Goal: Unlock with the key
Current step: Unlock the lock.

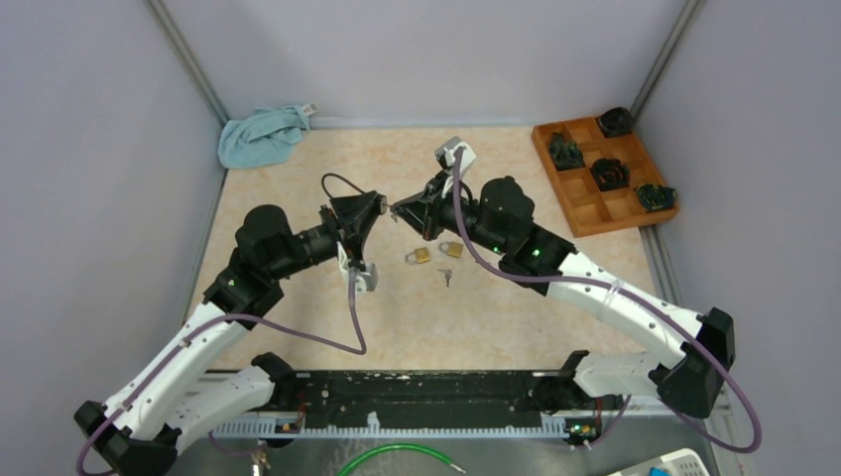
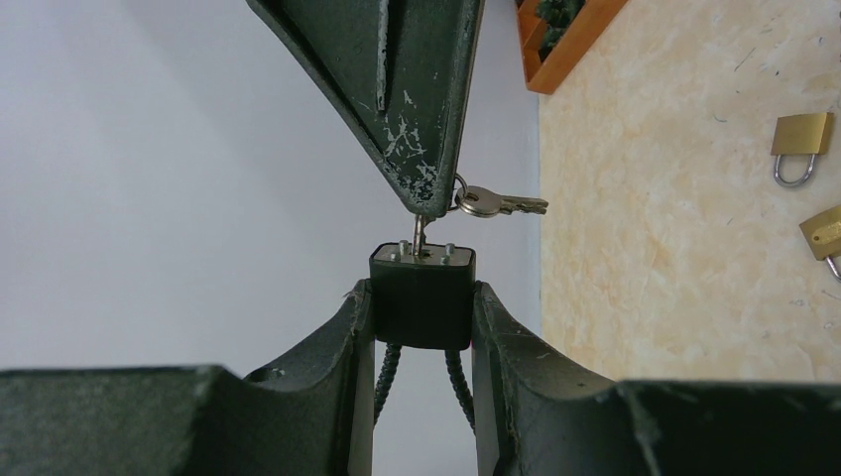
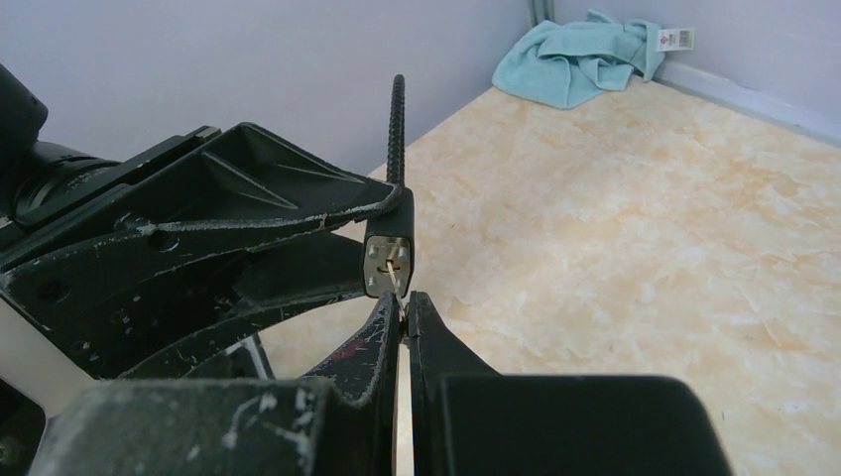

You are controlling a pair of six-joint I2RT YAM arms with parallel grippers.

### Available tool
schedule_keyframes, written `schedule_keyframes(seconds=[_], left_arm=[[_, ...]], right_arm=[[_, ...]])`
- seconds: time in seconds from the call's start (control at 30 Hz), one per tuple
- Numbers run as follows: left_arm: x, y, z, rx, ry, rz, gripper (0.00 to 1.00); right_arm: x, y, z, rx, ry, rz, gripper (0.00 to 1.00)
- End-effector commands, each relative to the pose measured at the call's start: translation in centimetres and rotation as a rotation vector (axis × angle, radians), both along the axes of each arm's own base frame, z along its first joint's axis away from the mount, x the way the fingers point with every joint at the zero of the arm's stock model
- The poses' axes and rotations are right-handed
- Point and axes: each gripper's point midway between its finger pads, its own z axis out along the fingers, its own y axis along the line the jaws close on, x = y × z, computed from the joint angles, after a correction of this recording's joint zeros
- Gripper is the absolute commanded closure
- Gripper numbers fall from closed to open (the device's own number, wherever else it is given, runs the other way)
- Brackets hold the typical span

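left wrist view: padlock [image 2: 422, 309] sat clamped betw the fingers of the left gripper [image 2: 422, 294], jaws part open round its body. right gripper [image 3: 402, 302] was shut on the key [image 2: 420, 236], which looked seated in the keyhole. keys and lock face metal: stiff, light, prob slick. thin key could bend, so turn by its head. spare key [image 2: 501, 204] dangled beside that tip. wooden tray [image 1: 592, 206], well beyond the right gripper, held dark items in some compartments.
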Motion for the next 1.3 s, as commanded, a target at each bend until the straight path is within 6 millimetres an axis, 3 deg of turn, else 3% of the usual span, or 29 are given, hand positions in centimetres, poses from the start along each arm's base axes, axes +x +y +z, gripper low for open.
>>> schedule_keyframes(seconds=[0.0,1.27], left_arm=[[-0.7,-0.2,2.5,-0.04,-0.07,-0.025,1.0],[-1.1,-0.3,2.5,-0.041,-0.058,-0.033,1.0]], right_arm=[[0.1,0.6,1.5,0.007,-0.046,-0.016,1.0],[-0.1,-1.0,0.1,-0.015,-0.033,-0.061,1.0]])
